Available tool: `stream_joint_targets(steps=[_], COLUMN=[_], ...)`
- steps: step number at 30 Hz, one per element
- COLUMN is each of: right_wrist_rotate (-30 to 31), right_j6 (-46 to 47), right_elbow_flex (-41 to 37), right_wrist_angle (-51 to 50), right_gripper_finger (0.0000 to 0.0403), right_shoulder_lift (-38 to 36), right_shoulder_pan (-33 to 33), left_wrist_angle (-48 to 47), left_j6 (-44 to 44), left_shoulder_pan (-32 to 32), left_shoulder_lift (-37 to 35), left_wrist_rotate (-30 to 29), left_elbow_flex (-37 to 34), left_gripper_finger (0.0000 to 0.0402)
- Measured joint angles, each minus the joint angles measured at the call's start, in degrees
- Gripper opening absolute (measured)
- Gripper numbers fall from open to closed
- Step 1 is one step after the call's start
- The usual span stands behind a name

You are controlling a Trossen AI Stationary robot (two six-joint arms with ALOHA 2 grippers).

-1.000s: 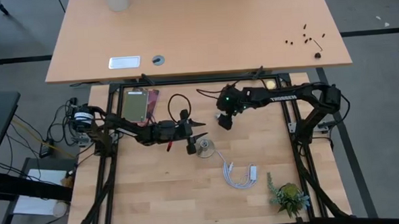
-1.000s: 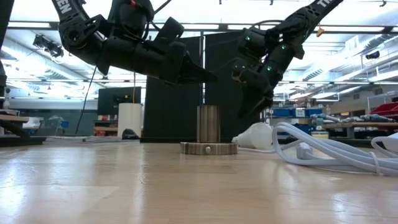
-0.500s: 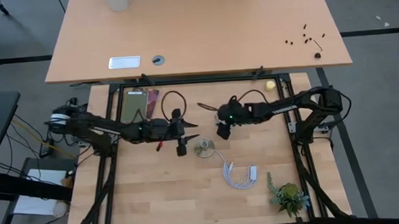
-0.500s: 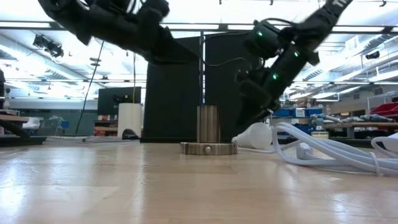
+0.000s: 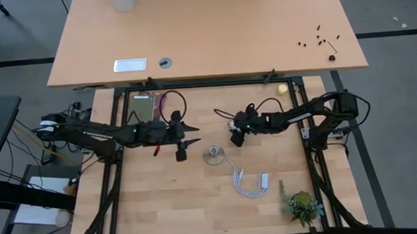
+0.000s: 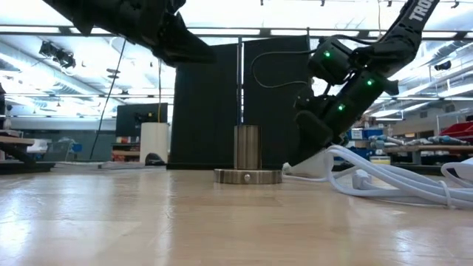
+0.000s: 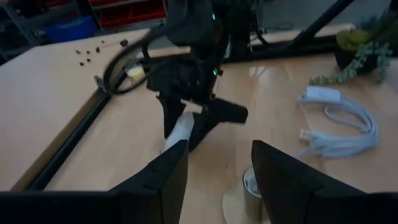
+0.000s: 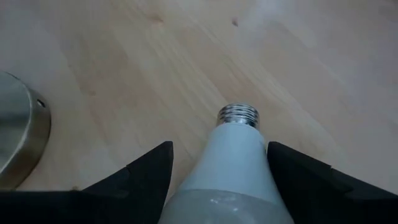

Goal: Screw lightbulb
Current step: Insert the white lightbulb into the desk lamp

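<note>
A: Largest item first?

B: Tabletop point(image 5: 170, 203), light wood planks in a black frame, with a second tan desk point(image 5: 212, 32) beyond it.

A: The arms?

B: Two dark arms. The left gripper point(image 5: 182, 141) hangs above the wood, left of the socket, fingers parted and nothing between them. The right gripper point(image 5: 235, 137) is low at the tabletop, right of and a little behind the socket.

A: Is the right one grasping?

B: Its fingers point(image 8: 140, 177) straddle the lightbulb point(image 8: 231, 168), one on each side of the white globe. I cannot tell whether they press on it or merely flank it.

A: Where is the bulb exactly?

B: Lying on its side on the wood near the socket, silvery screw base pointing away from the right wrist.

A: Smaller items?

B: Coiled white cable point(image 5: 250, 183) near the front, small green plant point(image 5: 300, 206) at the front right corner, round metal socket point(image 6: 247, 157) mid-table with its upright sleeve.
</note>
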Motion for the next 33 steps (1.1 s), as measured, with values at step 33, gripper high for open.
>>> stream_joint_targets(steps=[33], right_wrist_rotate=[-3.57], right_j6=[-11.64], right_elbow_flex=[1.83], right_wrist_angle=[-0.78], right_gripper_finger=[0.026], right_shoulder_lift=[-1.97], right_shoulder_pan=[3.57], left_wrist_angle=[-2.64], left_j6=[1.36], left_shoulder_pan=[-0.04], left_shoulder_lift=[-0.14], left_wrist_rotate=[0.7], left_elbow_flex=[0.0], left_gripper_finger=[0.0181])
